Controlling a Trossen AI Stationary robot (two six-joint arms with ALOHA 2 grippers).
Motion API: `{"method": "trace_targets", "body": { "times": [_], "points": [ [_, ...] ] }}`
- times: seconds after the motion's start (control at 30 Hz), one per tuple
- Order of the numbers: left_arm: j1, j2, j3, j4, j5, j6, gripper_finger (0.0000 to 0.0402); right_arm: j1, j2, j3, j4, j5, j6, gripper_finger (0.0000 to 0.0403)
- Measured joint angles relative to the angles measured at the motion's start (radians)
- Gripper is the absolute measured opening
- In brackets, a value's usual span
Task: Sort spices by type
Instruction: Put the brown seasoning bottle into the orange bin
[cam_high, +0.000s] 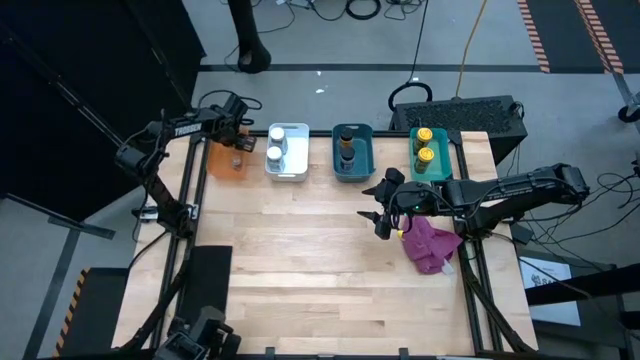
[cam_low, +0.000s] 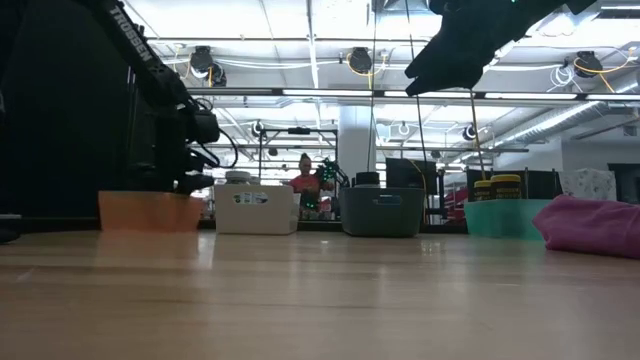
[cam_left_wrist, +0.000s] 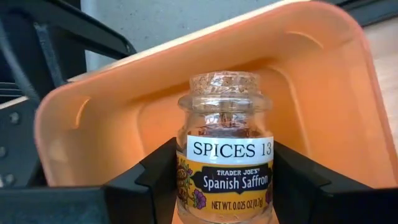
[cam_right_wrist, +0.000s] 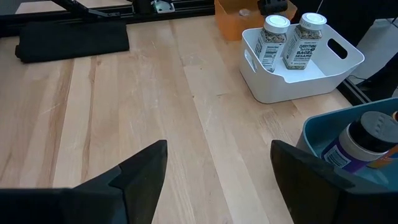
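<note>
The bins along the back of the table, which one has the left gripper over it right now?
The orange bin, leftmost in the row. The left gripper is over it around a cork-topped saffron jar.

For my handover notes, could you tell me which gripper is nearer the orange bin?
Left: the left gripper is inside the orange bin; the right gripper hovers mid-table.

Lying bare over most of its light wood, the table (cam_high: 300, 250). Sitting along its far edge, four bins in a row: starting from the white bin (cam_high: 288, 151), the orange bin (cam_high: 226, 160) standing just to its left, the blue bin (cam_high: 353, 152) just to its right, the teal bin (cam_high: 431, 152) further right beyond the blue one. Lying crumpled nearer than the teal bin, by the right edge, a magenta cloth (cam_high: 431, 246).
</note>
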Motion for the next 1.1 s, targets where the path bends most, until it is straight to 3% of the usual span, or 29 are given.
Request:
{"method": "trace_targets", "body": {
  "times": [0.17,0.37,0.47,0.57,0.7,0.77,0.93,1.1],
  "points": [
    [-0.006,-0.07,0.001,-0.031,-0.002,0.024,0.0198,0.0,0.0,0.0,0.0,0.0,0.0,0.0267],
    [-0.034,-0.24,0.001,-0.086,-0.023,0.055,0.0198,0.0,0.0,0.0,0.001,0.0,-0.004,0.0267],
    [-0.106,-0.346,-0.002,-0.088,0.046,0.1,0.0198,0.0,0.0,0.0,0.024,0.0,-0.027,0.0267],
    [-0.219,-0.464,-0.036,-0.014,0.184,0.156,0.0198,0.0,0.0,0.0,0.053,0.0,-0.058,0.0267],
    [-0.416,-0.633,-0.152,0.207,0.377,0.178,0.0198,0.004,0.028,0.0,0.141,0.0,-0.107,0.0267],
    [-0.53,-0.708,-0.228,0.35,0.404,0.156,0.0198,0.013,0.061,0.0,0.221,0.0,-0.148,0.0267],
    [-0.834,-0.807,-0.428,0.796,0.4,0.074,0.0198,0.053,0.185,0.0,0.509,-0.002,-0.284,0.0267],
    [-1.09,-0.759,-0.556,1.1,0.261,0.152,0.0198,0.099,0.288,0.0,0.85,-0.001,-0.35,0.0267]
  ]
}}
